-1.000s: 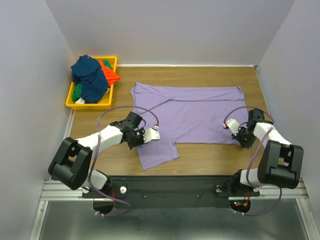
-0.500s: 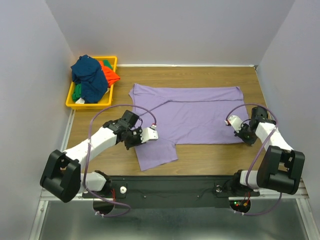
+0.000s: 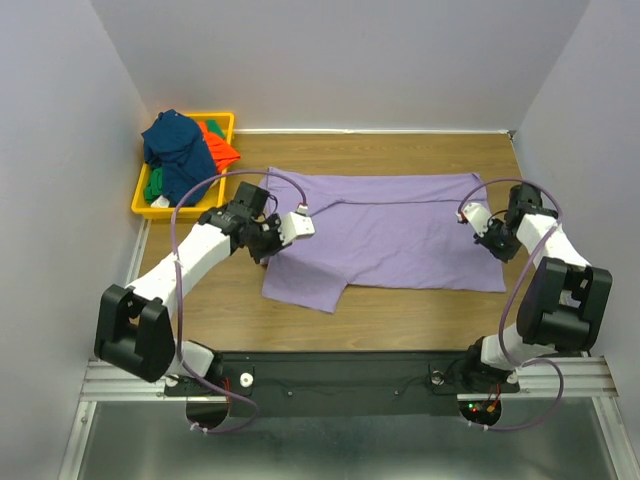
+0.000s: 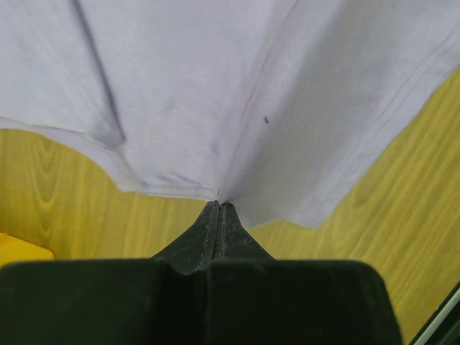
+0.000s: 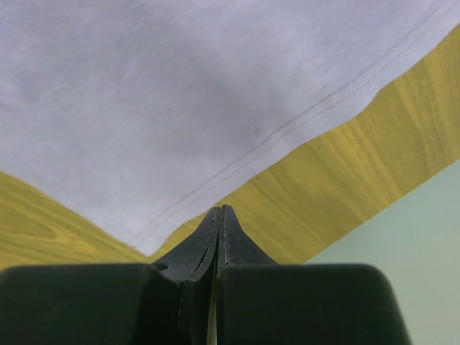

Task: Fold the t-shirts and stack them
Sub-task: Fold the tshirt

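Top external view: the lavender t-shirt [image 3: 395, 235] is being shown spread over the middle of the wooden tabletop [image 3: 400, 150], flat across most of its width and gathered at its left side where it is being gripped. In the left wrist view the left fingers [image 4: 203, 241] are being pressed fully together on a pinch of the lavender cloth, and creases are fanning out from that pinch. In the right wrist view the right fingers [image 5: 207, 241] are likewise being held closed with no gap, empty, just above the stitched hem at the cloth's right edge. Three more garments are being kept heaped in the yellow bin [image 3: 185, 212] at the far left corner — a navy blue t-shirt [image 3: 180, 160], an orange-red t-shirt [image 3: 222, 150] and a green t-shirt [image 3: 153, 187].

The cloth is being judged light, thin and limp. No shape will be kept by it, and any unsupported part is likely to sag and drag across the wood. It is being taken as neither fragile nor slippery, though a single layer could be lost from a shallow pinch. Hold is best being taken at hems and seams, where the fabric is doubled, and at two well-apart points, so that the edge between them is being kept taut while a fold is being laid.
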Tool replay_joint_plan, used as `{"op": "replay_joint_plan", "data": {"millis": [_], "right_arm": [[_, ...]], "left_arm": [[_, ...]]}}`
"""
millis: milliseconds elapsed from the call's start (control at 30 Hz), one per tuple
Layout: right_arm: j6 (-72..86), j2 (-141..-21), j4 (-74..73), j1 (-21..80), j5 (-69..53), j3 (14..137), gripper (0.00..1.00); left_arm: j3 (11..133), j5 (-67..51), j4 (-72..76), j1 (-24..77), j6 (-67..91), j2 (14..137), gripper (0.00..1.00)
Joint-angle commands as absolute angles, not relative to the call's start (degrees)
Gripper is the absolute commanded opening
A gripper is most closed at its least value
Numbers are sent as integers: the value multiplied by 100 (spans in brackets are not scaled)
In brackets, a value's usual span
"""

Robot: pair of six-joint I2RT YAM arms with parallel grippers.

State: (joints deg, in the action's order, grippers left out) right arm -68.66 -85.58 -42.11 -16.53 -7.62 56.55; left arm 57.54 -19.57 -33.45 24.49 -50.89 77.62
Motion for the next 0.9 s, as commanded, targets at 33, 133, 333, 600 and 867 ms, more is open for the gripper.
{"op": "replay_joint_plan", "data": {"millis": [33,133,333,600,867], "right_arm": [[-7031,-8763,-4639,-1714,-922,6134,6],[-7356,-8544,-5316,-1714,-1264,5925,44],[-7515,-8016,-5353,-1714,-1309,4975,77],[-7356,-8524,-5353,-1714,-1565,5124,64],[-7471,-8859,-5134,-1723,-1354,5036,59]], "left_arm": [[6363,-2399,-3559,2267,-5133,8103,0],[6267,-2400,-3490,2259,-5150,8165,0],[6056,-2408,-3419,2259,-5115,8104,0],[5977,-2426,-3393,2268,-5089,8051,0],[5810,-2408,-3305,2259,-5150,8033,0]]}}
